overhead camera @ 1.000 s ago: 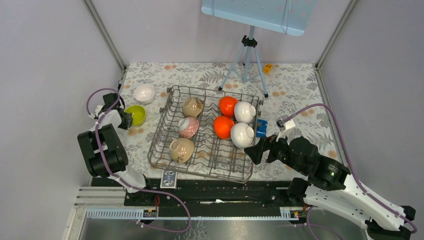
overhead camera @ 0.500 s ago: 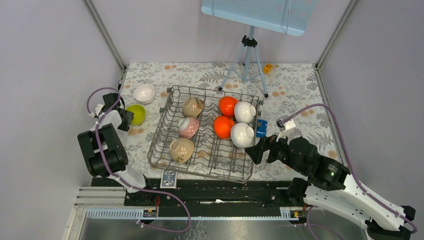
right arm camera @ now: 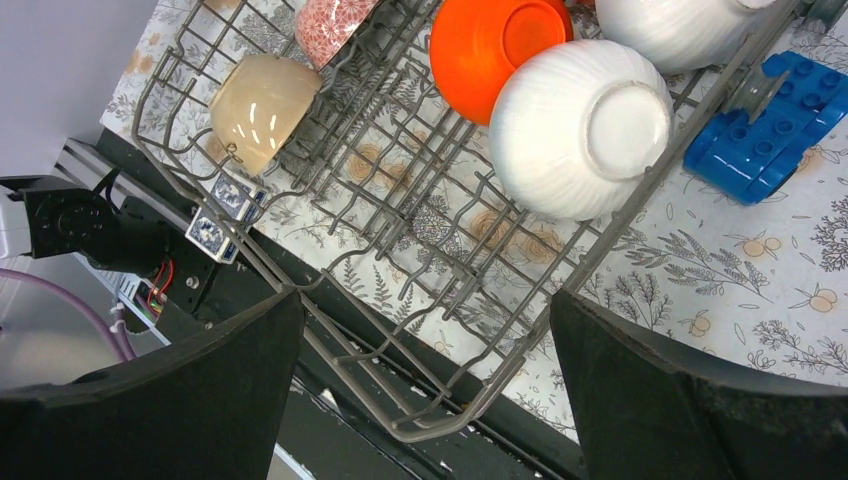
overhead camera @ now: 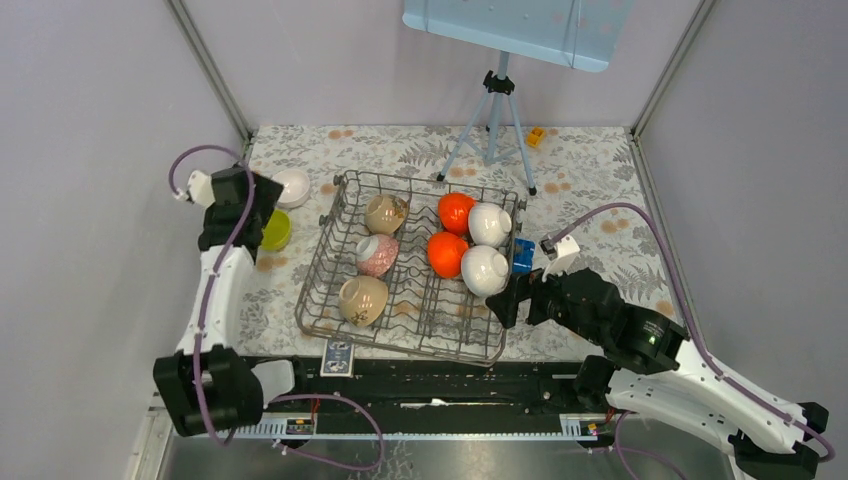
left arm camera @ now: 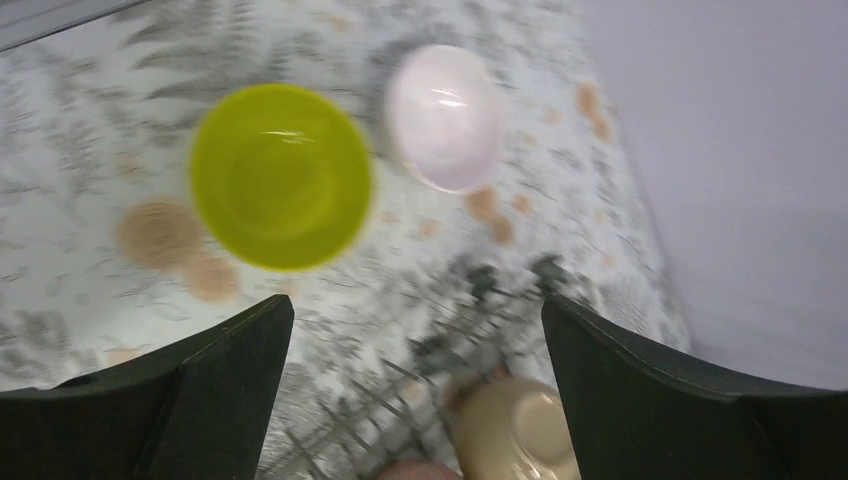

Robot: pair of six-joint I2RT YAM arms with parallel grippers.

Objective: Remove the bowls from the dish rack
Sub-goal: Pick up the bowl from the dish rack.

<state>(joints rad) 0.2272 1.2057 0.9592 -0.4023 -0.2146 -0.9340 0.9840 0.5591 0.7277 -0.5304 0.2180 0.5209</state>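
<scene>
The grey wire dish rack (overhead camera: 400, 343) stands mid-table and holds several bowls: two beige (overhead camera: 385, 213) (overhead camera: 363, 299), a pink patterned one (overhead camera: 377, 255), two orange (overhead camera: 456, 212) (overhead camera: 446, 254) and two white (overhead camera: 490, 224) (overhead camera: 485, 270). Left of the rack, a lime bowl (overhead camera: 272, 230) (left arm camera: 281, 176) and a white bowl (overhead camera: 293, 185) (left arm camera: 444, 117) sit upright on the cloth. My left gripper (overhead camera: 265, 208) (left arm camera: 415, 310) hangs open and empty above them. My right gripper (overhead camera: 505, 298) (right arm camera: 425, 305) is open over the rack's front right corner (right arm camera: 560, 320), just short of the near white bowl (right arm camera: 580, 130).
A blue block (overhead camera: 523, 255) (right arm camera: 770, 125) lies against the rack's right side. A grey tripod (overhead camera: 490, 125) stands at the back, with a small orange block (overhead camera: 536, 137) beside it. A small patterned tile (overhead camera: 337, 357) lies at the rack's front left corner.
My left gripper has opened, let go of the lime bowl and lifted away towards the back. My right gripper has stayed in place by the rack.
</scene>
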